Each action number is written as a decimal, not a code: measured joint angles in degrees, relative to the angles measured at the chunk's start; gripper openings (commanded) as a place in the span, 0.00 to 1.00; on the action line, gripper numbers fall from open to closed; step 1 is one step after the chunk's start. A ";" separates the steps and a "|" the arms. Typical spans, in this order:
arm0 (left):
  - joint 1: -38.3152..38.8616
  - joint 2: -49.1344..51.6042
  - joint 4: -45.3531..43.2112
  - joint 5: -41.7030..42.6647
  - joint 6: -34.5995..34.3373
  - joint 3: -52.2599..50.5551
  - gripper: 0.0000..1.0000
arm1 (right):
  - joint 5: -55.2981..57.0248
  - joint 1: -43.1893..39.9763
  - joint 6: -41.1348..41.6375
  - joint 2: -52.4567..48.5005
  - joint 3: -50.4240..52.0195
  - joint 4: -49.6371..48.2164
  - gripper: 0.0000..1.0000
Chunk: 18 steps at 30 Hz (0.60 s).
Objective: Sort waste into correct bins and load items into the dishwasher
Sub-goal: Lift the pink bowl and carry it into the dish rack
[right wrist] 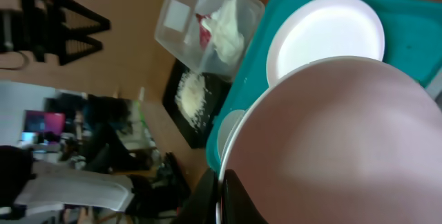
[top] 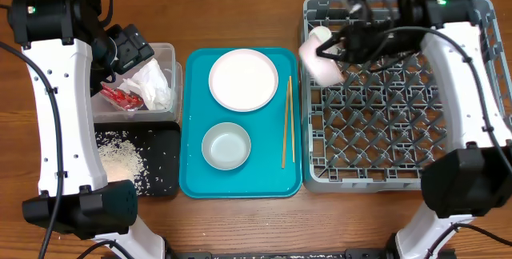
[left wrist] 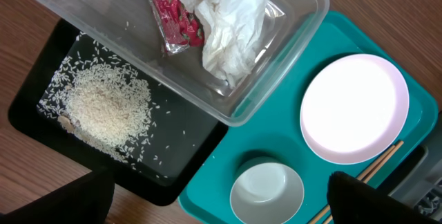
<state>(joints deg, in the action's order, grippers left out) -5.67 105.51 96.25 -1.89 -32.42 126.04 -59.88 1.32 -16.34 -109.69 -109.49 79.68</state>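
Note:
My right gripper [top: 339, 48] is shut on the rim of the pink bowl [top: 319, 61], which it holds tilted over the left edge of the grey dishwasher rack [top: 400, 107]. In the right wrist view the bowl [right wrist: 331, 148] fills the lower right of the frame, with its rim pinched between the fingers [right wrist: 238, 200]. A small cream cup [top: 320, 33] sits in the rack's far left corner. My left gripper [top: 130, 49] hangs open and empty above the clear tub [top: 166, 51], which holds the napkin [left wrist: 231, 27] and red wrapper [left wrist: 173, 13]. Rice [left wrist: 110, 110] lies in the black tray [left wrist: 41, 110].
Between the bins and the rack, a teal tray [top: 196, 179] carries the pale pink plate [top: 243, 79], a whitish bowl [top: 226, 145] and two chopsticks [top: 286, 121]. Bare wooden table shows around the trays.

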 measured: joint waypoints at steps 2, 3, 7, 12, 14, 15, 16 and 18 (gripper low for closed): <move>0.00 0.00 0.02 0.02 0.00 0.00 1.00 | -2.67 -2.21 -1.46 -0.04 2.82 -1.31 0.04; 0.00 0.00 0.02 0.02 0.00 0.00 1.00 | -3.91 -2.97 -2.01 -0.04 4.46 -2.47 0.04; 0.00 0.00 0.02 0.02 0.00 0.00 1.00 | -10.99 -4.83 -3.48 -0.15 13.51 -11.82 0.04; 0.00 0.00 0.02 0.02 0.00 0.00 1.00 | -20.92 -5.95 -3.91 -0.70 21.11 -22.12 0.04; 0.00 0.00 0.02 0.02 0.00 0.00 1.00 | -22.95 -6.23 -3.91 -0.70 22.91 -24.59 0.04; 0.00 0.00 0.02 0.00 0.00 0.00 1.00 | -23.54 -6.21 -3.89 -0.70 23.52 -25.38 0.04; 0.02 0.00 0.00 0.02 0.00 0.00 1.00 | -24.15 -6.23 -3.91 -0.70 24.28 -26.47 0.04; 0.00 0.00 0.02 0.00 0.00 0.00 1.00 | -24.90 -6.23 -3.93 -0.70 25.53 -28.11 0.04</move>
<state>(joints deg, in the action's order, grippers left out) -5.67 105.51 96.27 -1.89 -32.42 126.04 -84.77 -4.91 -20.27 -110.39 -83.96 51.57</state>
